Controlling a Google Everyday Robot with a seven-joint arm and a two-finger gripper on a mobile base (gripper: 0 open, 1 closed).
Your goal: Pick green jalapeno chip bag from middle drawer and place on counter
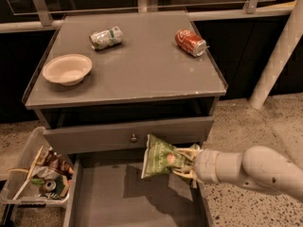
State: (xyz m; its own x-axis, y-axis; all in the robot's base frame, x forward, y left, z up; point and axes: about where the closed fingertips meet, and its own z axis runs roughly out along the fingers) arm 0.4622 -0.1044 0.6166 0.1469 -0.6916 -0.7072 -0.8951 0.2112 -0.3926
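Observation:
My gripper comes in from the right on a pale arm and is shut on the green jalapeno chip bag. The bag hangs lifted above the open middle drawer, level with the grey drawer front with the knob, and casts a shadow on the drawer's floor. The counter lies above and behind the bag.
On the counter stand a pale bowl at the left, a crushed silver-green can and a red can. A clear tub of colourful wrappers sits left of the drawer. A white post rises at the right on the speckled floor.

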